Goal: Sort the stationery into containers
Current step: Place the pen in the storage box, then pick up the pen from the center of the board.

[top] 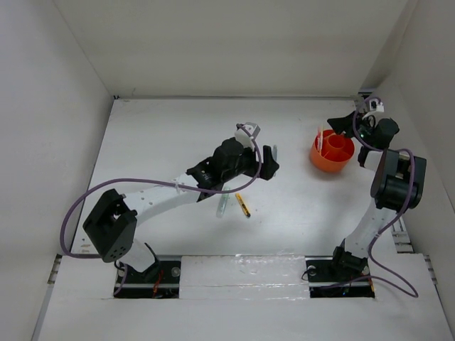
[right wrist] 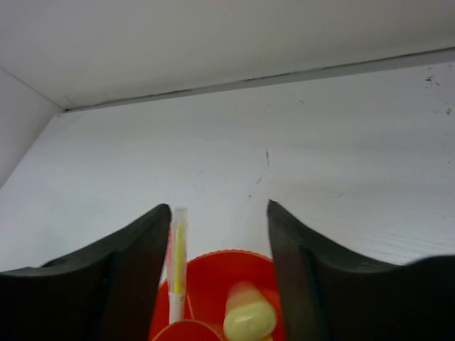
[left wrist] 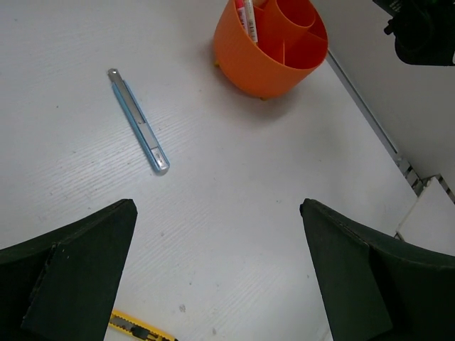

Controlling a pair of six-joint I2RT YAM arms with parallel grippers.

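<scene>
White table (left wrist: 234,177): my left gripper (left wrist: 217,213) gapes near slim grey-blue pen (left wrist: 138,121); right gripper (right wrist: 218,206) parted over round orange plastic pot (top: 330,163).

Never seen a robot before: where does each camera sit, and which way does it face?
Top external: fixed above and behind the arms, looking down on the table; left arm and right arm show whole.
Left wrist: on the left arm, looking down at the table and a grey-blue pen, past the open left gripper.
Right wrist: on the right arm, looking across the orange pot toward the wall beyond, between the fingers of the right gripper.
Shared: all three views show the orange pot.
</scene>
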